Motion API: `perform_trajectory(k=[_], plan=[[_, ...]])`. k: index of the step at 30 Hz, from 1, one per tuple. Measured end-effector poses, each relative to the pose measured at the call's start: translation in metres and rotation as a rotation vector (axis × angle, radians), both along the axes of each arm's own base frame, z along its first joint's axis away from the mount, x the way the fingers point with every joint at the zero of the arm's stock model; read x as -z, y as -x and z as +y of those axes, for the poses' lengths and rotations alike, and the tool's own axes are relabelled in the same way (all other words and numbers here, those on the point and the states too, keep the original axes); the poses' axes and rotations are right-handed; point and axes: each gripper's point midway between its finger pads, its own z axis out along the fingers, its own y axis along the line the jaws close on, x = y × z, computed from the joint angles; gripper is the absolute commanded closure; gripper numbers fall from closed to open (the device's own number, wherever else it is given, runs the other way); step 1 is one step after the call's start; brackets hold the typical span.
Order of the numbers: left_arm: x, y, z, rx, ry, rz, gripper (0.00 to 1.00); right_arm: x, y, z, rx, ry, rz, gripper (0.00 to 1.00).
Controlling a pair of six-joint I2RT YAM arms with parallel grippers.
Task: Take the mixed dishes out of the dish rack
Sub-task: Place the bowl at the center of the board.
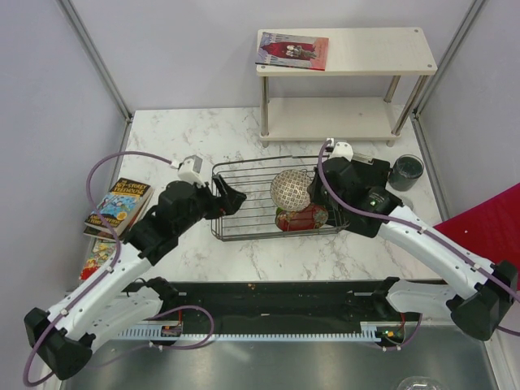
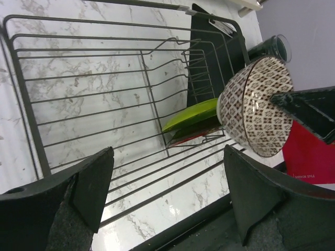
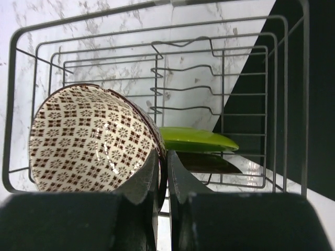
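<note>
On the white marble tabletop [image 1: 187, 138], between pale grey walls [image 1: 162, 49], we see colourful paperback books [image 1: 118, 207] far left. Our left gripper [image 2: 167, 193] gapes wide at the dark wire dish rack [image 1: 248, 207]. Above it, our right gripper [image 3: 163, 178] pinches the cream brown-patterned bowl [image 1: 290, 189] beside a lime-green round plate [image 3: 196, 139]. A dark green cup [image 1: 405, 171] stands far right.

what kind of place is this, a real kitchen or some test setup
Most likely a staged robot test cell, not a home kitchen: plain panel walls on metal posts enclose the marble-look table, the left arm and right arm are mounted at its near edge, and a dish rack sits mid-table.
</note>
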Motion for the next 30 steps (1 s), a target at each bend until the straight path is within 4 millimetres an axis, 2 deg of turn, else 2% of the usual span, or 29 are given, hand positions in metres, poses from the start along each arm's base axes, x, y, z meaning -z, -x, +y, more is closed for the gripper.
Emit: perform_trajectory(k=[2, 4, 12, 15, 22, 30], plan=[[-0.001, -0.005, -0.012, 0.039, -0.005, 0.015, 0.09, 0.012, 0.005, 0.001, -0.011, 0.012, 0.03, 1.0], [-0.004, -0.01, -0.023, 0.073, -0.003, 0.026, 0.07, 0.012, 0.007, 0.008, -0.029, 0.001, 0.031, 1.0], [-0.023, -0.018, -0.04, 0.128, 0.028, 0.005, 0.06, 0.021, 0.013, 0.028, -0.084, 0.004, 0.05, 1.0], [-0.02, -0.017, -0.045, 0.151, 0.029, 0.017, 0.09, 0.025, 0.014, 0.036, -0.102, 0.005, 0.057, 1.0], [-0.009, -0.014, -0.054, 0.205, 0.019, 0.053, 0.22, 0.029, 0.019, 0.051, -0.141, 0.013, 0.067, 1.0], [-0.001, -0.012, -0.06, 0.242, 0.005, 0.071, 0.33, 0.009, 0.021, 0.069, -0.178, -0.022, 0.032, 1.0]])
